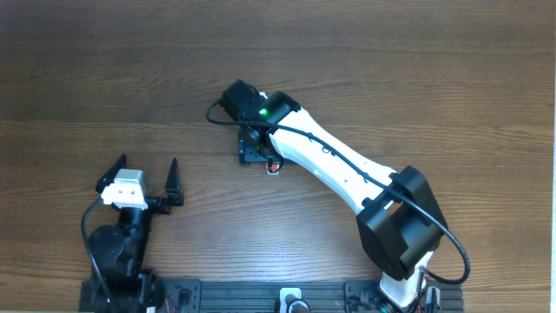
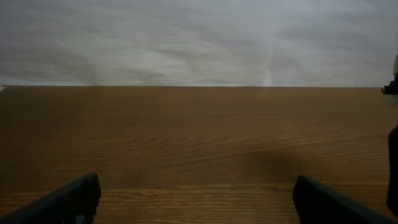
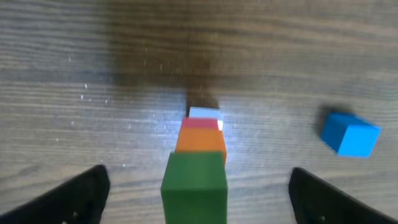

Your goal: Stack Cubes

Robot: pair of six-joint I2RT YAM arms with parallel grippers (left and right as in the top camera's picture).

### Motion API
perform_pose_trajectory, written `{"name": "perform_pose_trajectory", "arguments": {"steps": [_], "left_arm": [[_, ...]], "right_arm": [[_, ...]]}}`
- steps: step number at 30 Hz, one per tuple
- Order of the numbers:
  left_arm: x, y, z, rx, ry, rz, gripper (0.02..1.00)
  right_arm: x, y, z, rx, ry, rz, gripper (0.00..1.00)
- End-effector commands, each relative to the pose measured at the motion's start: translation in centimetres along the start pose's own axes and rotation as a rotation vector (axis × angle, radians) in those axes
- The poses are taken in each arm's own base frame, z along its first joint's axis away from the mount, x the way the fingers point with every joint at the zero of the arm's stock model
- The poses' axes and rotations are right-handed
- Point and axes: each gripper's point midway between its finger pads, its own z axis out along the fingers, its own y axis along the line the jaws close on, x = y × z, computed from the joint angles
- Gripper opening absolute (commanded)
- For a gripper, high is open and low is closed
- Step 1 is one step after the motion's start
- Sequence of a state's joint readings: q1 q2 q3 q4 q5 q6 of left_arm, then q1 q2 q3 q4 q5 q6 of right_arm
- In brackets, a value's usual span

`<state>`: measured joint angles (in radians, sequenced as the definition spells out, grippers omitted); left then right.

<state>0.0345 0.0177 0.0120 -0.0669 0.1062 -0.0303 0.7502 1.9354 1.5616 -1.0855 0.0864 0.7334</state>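
Stack of four cubes [image 3: 199, 149] on the wooden table [image 1: 391, 69], taken as the landmark. The green cube [image 3: 194, 182] is seen on top, with the orange cube [image 3: 200, 142], the red cube [image 3: 200, 123] and a pale blue cube [image 3: 204, 112] beneath it in that order. A separate blue cube [image 3: 350, 134] is seen lying on the table near the stack, apart from it. The right gripper [image 3: 199, 174] is held above the stack, its jaws spread wide, one finger on each side of the green cube and neither touching it; nothing is gripped. The left gripper [image 1: 148, 162] is placed well apart from the stack, close to its own base, with its jaws likewise spread and nothing between them; bare table is seen in its wrist view.
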Motion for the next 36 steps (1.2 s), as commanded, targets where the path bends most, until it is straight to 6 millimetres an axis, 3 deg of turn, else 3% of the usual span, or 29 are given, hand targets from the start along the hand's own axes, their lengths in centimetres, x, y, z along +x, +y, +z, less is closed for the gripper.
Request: {"name": "perform_pose_trajectory", "arguments": {"steps": [1, 7, 11, 14, 19, 21, 29, 36], "left_arm": [[0.3, -0.3, 0.0, 0.017, 0.005, -0.011, 1.000], [0.2, -0.3, 0.0, 0.017, 0.004, -0.011, 1.000], [0.3, -0.3, 0.0, 0.017, 0.004, -0.011, 1.000], [0.3, -0.3, 0.0, 0.017, 0.005, -0.011, 1.000], [0.3, -0.3, 0.0, 0.017, 0.004, -0.011, 1.000], [0.3, -0.3, 0.0, 0.017, 0.004, -0.011, 1.000], [0.2, -0.3, 0.0, 0.017, 0.004, -0.011, 1.000], [0.3, -0.3, 0.0, 0.017, 0.004, -0.011, 1.000]], "right_arm": [[-1.9, -0.8, -0.9, -0.005, -0.041, 0.040, 0.993], [-3.4, -2.2, -5.1, -0.056, -0.108, 0.013, 0.993], [-4.2, -5.2, -7.5, -0.056, -0.135, 0.044, 0.991], [-4.5, -8.7, -7.9, -0.019, -0.109, 0.076, 0.993], [-3.9, -12.0, -5.3, 0.034, -0.042, 0.082, 0.993], [-3.0, -13.4, -2.8, 0.051, -0.003, 0.104, 0.993], [0.2, -12.9, 4.0, -0.029, 0.050, 0.059, 0.991], [1.9, -13.4, 6.3, -0.022, 0.063, 0.058, 0.974]]}}
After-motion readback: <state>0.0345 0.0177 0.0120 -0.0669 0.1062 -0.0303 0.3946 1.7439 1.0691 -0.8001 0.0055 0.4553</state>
